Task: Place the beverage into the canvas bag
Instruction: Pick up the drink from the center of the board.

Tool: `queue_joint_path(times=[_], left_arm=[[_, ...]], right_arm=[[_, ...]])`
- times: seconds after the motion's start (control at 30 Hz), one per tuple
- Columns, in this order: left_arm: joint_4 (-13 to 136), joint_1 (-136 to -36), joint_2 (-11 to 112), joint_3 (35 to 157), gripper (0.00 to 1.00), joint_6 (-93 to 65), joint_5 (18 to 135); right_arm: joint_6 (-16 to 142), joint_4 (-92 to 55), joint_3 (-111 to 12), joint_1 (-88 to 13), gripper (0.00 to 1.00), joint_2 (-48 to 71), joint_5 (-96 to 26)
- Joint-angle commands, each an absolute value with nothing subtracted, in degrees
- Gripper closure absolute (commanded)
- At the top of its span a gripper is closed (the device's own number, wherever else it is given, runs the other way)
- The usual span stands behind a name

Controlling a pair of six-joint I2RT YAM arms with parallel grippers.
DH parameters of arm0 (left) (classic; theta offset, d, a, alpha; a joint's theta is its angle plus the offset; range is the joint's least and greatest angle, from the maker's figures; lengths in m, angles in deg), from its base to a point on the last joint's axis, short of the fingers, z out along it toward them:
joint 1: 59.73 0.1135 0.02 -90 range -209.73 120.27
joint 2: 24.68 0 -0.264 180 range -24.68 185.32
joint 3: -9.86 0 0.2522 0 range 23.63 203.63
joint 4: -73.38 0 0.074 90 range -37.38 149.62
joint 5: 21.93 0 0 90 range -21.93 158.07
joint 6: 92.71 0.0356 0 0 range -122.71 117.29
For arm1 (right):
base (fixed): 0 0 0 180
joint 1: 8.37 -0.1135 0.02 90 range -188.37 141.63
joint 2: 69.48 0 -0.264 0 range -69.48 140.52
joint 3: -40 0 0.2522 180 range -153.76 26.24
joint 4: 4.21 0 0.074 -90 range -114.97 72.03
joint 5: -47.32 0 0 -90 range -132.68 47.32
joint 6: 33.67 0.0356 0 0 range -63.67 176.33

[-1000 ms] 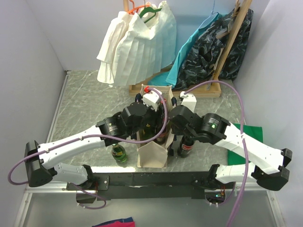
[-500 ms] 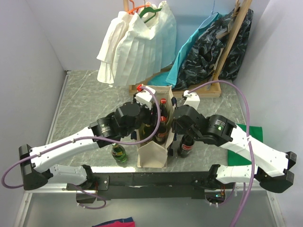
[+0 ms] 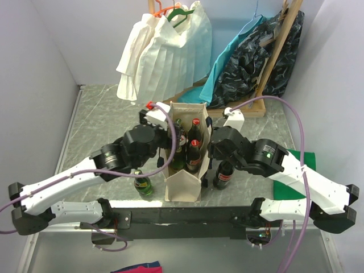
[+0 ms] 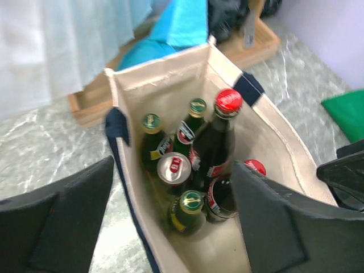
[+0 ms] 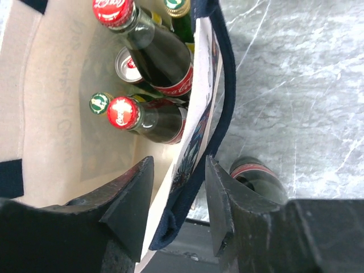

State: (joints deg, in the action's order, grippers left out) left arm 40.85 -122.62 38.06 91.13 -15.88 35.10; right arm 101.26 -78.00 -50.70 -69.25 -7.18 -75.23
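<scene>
near the front edge of the table (image 3: 102, 125), between the two arms, the canvas bag (image 3: 183, 185) stands upright with its mouth open. the left wrist view shows what is inside it: a tall cola bottle (image 4: 222, 136) with a red cap, a second red-capped bottle (image 4: 255, 166) sitting lower, three green bottles (image 4: 152, 142) and a silver can (image 4: 173, 166), all packed close together. the left tool (image 4: 173, 165) hangs above the bag's mouth with its fingers spread wide apart, holding nothing. the right tool (image 5: 179, 162) is at the bag's right side, its fingers apart and straddling the bag's right wall and navy strap; one finger is inside the bag, the other outside, and a gap shows beside the cloth. on the table outside, a loose green bottle (image 3: 143, 185) stands just left of the bag and a loose cola bottle (image 3: 224, 175) just right of it, under the right arm. behind the bag hangs a white pleated garment (image 3: 165, 51).
</scene>
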Motion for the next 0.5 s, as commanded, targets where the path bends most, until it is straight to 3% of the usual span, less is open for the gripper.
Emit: queue_joint_path(times=[0.0,0.13,0.47], left_arm=[[39.23,-123.01,33.51,91.39,0.07,-17.04,30.28],[34.85,-122.92,31.66,92.09,0.0,-18.35,29.23],[29.38,-122.92,28.41,91.65,0.04,-22.22,28.35]], right_arm=[[100.45,-77.73,-53.73,-69.54,0.5,-8.83,-78.62],[99.66,-78.0,-54.26,-69.54,0.47,-9.1,-79.15],[98.34,-80.63,-56.2,-69.1,0.4,-10.77,-82.31]])
